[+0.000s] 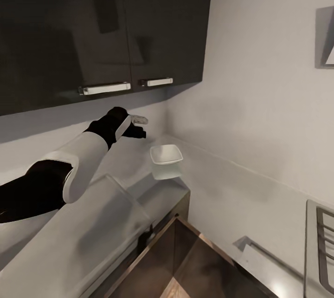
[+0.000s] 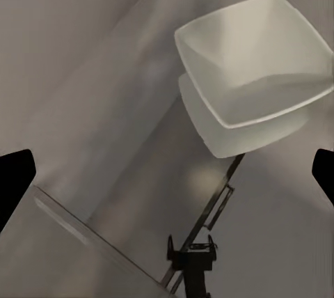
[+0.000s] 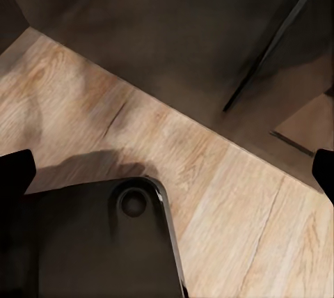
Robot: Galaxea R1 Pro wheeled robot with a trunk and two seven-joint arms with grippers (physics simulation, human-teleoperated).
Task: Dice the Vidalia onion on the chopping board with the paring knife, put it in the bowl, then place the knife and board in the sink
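Grey countertop [image 1: 55, 242] runs along the wall under dark wall cabinets [image 1: 93, 24], ending at a corner on the right. We see the bowl [image 1: 165, 155] sitting on the far right end of the counter, its reflection showing in the surface below it. Our left gripper [image 1: 139, 126] hangs above the counter just left of the bowl, not touching it; from the left wrist its fingers [image 2: 15, 179] sit wide apart with nothing between them, bowl [image 2: 254, 68] ahead. Right gripper fingers [image 3: 14, 173] also spread wide, empty, over the wood floor [image 3: 229, 193] beside our dark base [image 3: 90, 242].
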